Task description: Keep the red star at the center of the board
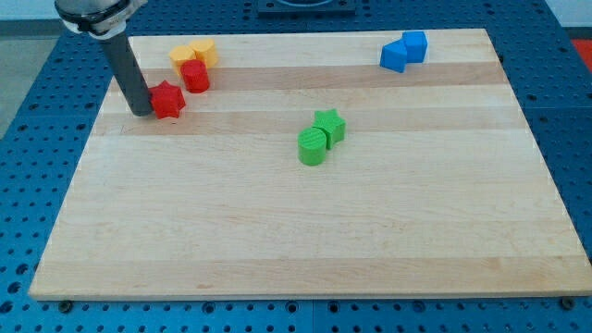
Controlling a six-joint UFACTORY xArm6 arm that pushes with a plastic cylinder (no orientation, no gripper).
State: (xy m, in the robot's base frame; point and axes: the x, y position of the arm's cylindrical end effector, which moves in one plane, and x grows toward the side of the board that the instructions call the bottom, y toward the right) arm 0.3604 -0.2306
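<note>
The red star [168, 100] lies on the wooden board [305, 231] near the view's top left, far from the board's middle. My tip [141, 112] stands right against the star's left side, touching it or nearly so. The dark rod rises from there toward the view's top left corner.
A red cylinder [195, 76] sits just up and right of the star. Two yellow blocks [194, 53] lie behind it at the top edge. A green star [329, 124] and green cylinder [313, 146] sit near the middle. Two blue blocks [404, 51] are at the top right.
</note>
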